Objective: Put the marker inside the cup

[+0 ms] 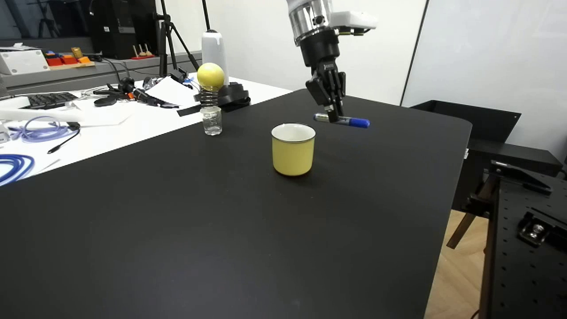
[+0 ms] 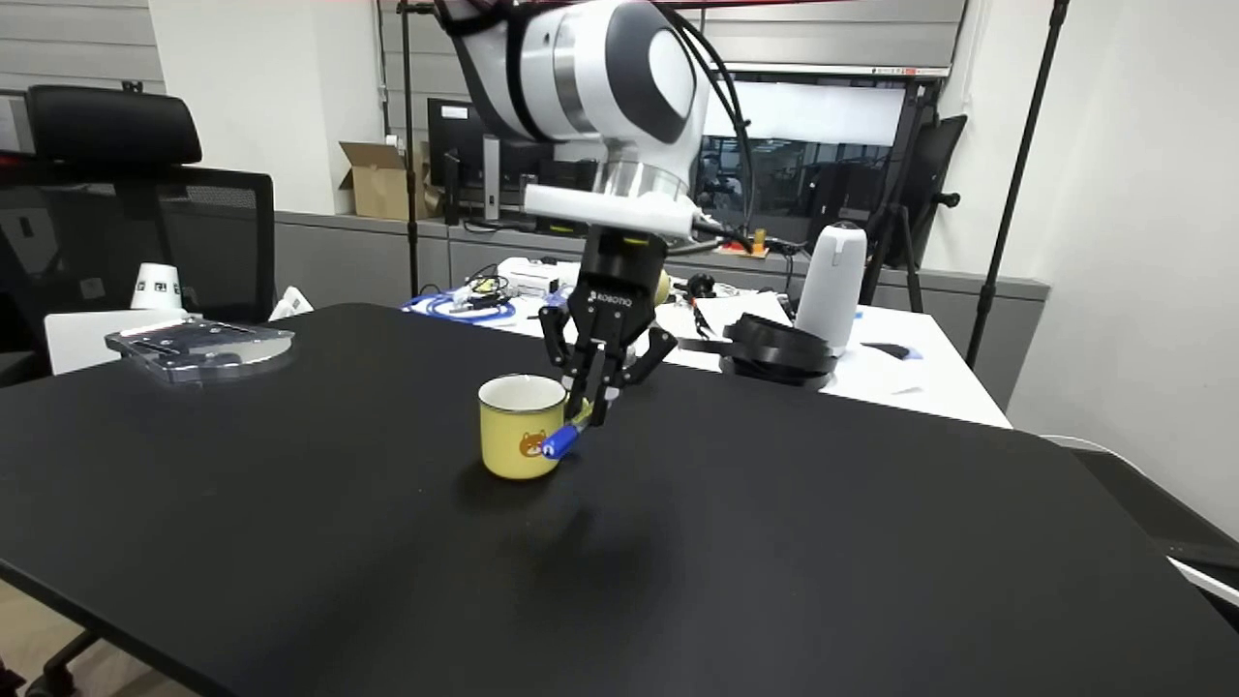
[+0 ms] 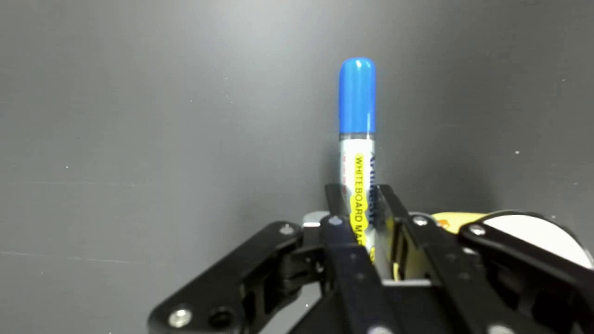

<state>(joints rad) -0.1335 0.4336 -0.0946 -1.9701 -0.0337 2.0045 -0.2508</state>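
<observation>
Wide matte black table (image 1: pixel 177 248): edges showing in both exterior views are lying apart from the work spot; room for moving is looking generous toward the near side.
White-and-grey jointed robot arm (image 2: pixel 600 106): reaching down from above; open air is showing around the wrist, so lifting straight up is looking easy.
Black two-fingered Robotiq gripper (image 3: pixel 359 199): hanging slightly tilted over the table, fingers clamping on the barrel of the slim, blue-capped, white-barrelled plastic marker (image 3: pixel 357 157).
Clear bottle (image 1: pixel 211 117) topped with a round yellow ball (image 1: pixel 211 76): standing near a table edge, well apart from the gripper; probably top-heavy, so toppling if a wide swing is brushing it.
Pale yellow cylindrical enamel-looking cup (image 1: pixel 292 155) with dark-lined whitish rim: standing upright, mouth facing up; likely sliding or tipping if the gripper is approaching low and hitting its wall.
Marker: lying near level in the grip, outside the cup and near it, cap pointing away; whether it is clearing rim height, can't tell.
Cup mouth: looking narrower than the marker is long; opening the fingers with it level would probably be leaving it bridging the rim or rolling off, cause being no end-down tilting first.
</observation>
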